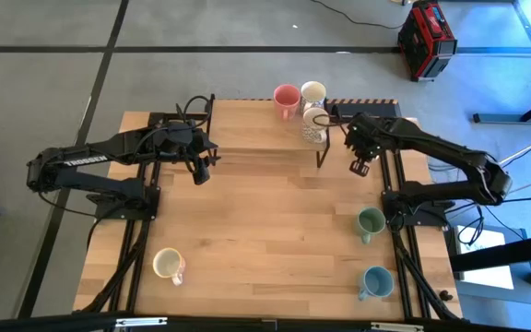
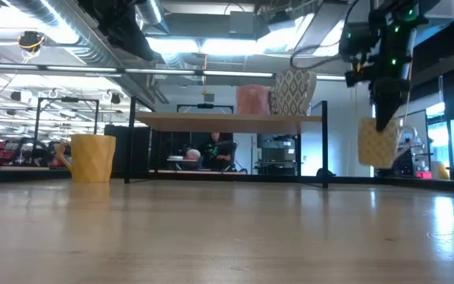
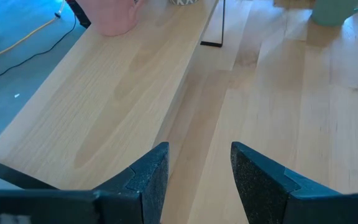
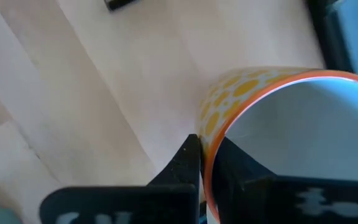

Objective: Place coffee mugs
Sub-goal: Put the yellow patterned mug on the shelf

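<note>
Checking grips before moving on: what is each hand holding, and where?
Right hand pinches the yellow patterned mug by its rim. Left hand holds nothing.

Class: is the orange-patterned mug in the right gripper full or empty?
Empty: the orange-patterned mug, its rim pinched by the right gripper, shows a bare white inside.

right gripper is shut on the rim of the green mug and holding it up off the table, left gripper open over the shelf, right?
Not the green mug. The right wrist view shows the right gripper shut on the rim of an orange-yellow patterned mug, lifted off the table in the low view. The green mug sits on the table. The left gripper is open over the shelf.
</note>
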{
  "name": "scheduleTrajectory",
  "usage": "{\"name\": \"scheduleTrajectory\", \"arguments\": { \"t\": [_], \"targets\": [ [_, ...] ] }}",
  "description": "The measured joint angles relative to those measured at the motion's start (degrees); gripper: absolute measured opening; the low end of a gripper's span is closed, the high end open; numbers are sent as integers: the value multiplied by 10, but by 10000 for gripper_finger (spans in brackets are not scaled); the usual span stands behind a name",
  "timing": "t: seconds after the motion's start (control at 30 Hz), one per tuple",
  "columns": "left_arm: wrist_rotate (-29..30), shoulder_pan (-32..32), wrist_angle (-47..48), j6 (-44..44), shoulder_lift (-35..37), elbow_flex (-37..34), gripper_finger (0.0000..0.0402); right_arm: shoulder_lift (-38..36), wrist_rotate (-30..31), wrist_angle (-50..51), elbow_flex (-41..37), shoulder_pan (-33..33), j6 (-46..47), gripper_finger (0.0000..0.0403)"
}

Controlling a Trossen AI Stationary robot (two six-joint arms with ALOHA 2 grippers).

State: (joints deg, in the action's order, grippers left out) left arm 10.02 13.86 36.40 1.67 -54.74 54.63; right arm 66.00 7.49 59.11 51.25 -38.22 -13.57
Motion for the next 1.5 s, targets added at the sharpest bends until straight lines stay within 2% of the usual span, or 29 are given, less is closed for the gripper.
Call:
{"name": "scheduleTrajectory", "arguments": {
  "t": [0.23, 0.37, 0.7, 0.87, 1.03, 1.17, 1.37, 1.5],
  "targets": [
    [0, 0, 0, 0, 0, 0, 167, -35, -11, 61, 52, 1, 24, 3],
    [0, 0, 0, 0, 0, 0, 167, -51, -9, 84, 58, 39, 53, 3],
    [9, 0, 6, -15, 0, 0, 167, -52, -27, 94, 59, 235, 165, 3],
    [15, 0, 6, -24, 0, 0, 167, -33, -26, 53, 59, 327, 196, 3],
    [22, 0, 26, -31, 0, 0, 167, 9, -36, -4, 59, 403, 199, 3],
    [16, -1, 22, -69, 0, 0, 167, 67, -48, -20, 80, 445, 213, 3],
    [-13, -1, 44, -86, 0, 0, 167, 187, -42, -22, 172, 467, 274, 3],
    [-62, -5, 50, -68, 0, 0, 167, 273, -45, -21, 250, 466, 319, 3]
  ]
}}
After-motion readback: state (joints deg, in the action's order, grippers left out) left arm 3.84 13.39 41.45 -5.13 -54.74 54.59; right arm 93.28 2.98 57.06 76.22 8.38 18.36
